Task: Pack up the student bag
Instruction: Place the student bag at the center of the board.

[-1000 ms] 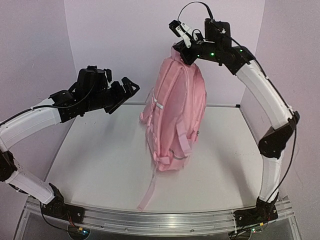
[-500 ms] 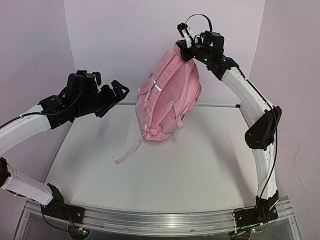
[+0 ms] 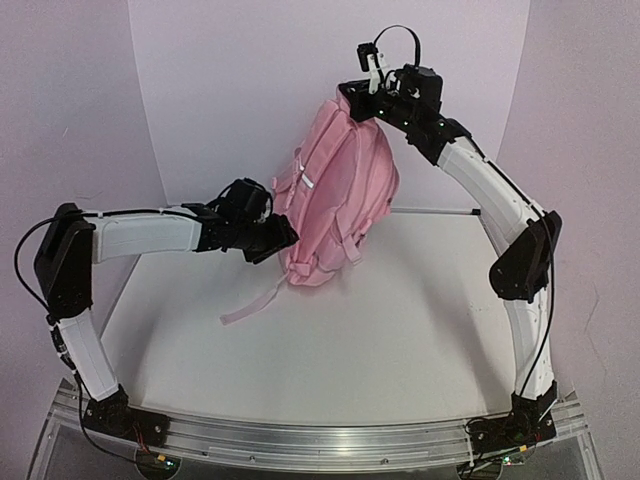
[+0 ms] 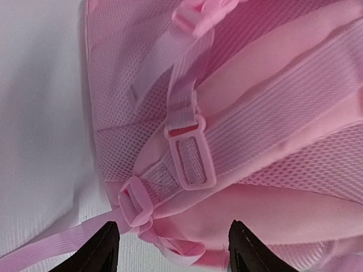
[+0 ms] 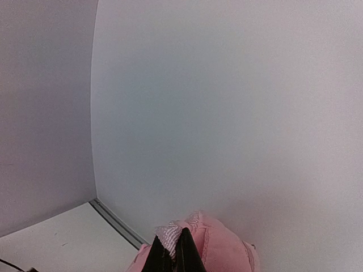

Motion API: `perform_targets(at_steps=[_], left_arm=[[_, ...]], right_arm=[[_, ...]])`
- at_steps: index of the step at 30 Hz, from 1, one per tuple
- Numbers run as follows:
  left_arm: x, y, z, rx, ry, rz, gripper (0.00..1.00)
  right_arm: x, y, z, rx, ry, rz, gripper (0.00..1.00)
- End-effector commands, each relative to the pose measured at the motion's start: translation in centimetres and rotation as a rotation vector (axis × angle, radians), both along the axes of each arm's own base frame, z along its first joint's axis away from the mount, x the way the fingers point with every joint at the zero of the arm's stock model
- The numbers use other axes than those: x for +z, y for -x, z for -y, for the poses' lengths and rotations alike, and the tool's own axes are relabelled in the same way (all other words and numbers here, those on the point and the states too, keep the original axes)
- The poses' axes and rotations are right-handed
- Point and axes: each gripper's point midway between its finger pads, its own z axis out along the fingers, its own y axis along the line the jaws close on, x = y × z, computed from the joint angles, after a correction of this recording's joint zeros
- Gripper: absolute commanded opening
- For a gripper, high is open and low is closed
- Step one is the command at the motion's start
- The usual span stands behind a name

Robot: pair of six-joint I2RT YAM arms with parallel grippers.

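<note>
Down at the near edge, the rail [image 3: 320, 440] carries both arm bases, two arms in all. The table [image 3: 420, 340] between them lies open across its near half and its right side.

The left arm climbs from its base to a sharp elbow, and the forearm runs level to the right, across the table's left side. The left gripper [image 3: 280, 236] is in at the lower left corner of the bag [image 3: 340, 190]. From the left wrist, the gripper [image 4: 173, 226] has its jaws standing apart, and the bag [image 4: 272, 113] has its bottom corner sitting between the two tips. Whether either tip presses on the fabric, I cannot tell. Two buckles show close in: a slider [image 4: 190, 154] and a smaller one [image 4: 135, 203] by the left tip.

There is one bag, mid-table toward the back, hanging tilted with its top up and to the right. One strap tail [image 3: 252, 304] trails down onto the table. Whether the base touches, I cannot tell.

The right arm rises from its base along the right edge, bends at the elbow and arcs up and left. The right gripper [image 3: 363, 98] is at the bag's top. From its wrist, the jaws [image 5: 172, 241] are clamped tight on the webbing loop of the bag [image 5: 221, 252].

Behind it all stands the wall [image 3: 240, 80], close behind the bag's top.
</note>
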Motion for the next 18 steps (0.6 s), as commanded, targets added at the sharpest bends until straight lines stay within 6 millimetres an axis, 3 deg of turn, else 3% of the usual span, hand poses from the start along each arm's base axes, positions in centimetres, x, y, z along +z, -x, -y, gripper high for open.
perform_targets(at_steps=[1, 8, 11, 14, 18], left_arm=[[3.7, -2.6, 5.4, -0.104, 0.206, 0.105, 0.63], [7.7, -8.0, 16.1, -0.334, 0.428, 0.241, 0.6], [9.1, -8.9, 18.4, -0.396, 0.487, 0.27, 0.62], [10.1, -8.1, 17.8, -0.415, 0.507, 0.291, 0.69], [8.6, -5.0, 13.1, -0.34, 0.478, 0.239, 0.74]], right_arm=[[22.0, 16.5, 4.5, 0.204, -0.395, 0.442, 0.0], [21.0, 18.0, 2.3, 0.323, -0.423, 0.344, 0.0], [20.3, 17.7, 2.1, 0.307, -0.404, 0.327, 0.0], [19.6, 17.8, 2.2, 0.292, -0.368, 0.326, 0.0], [17.8, 17.8, 2.3, 0.259, -0.3, 0.307, 0.0]])
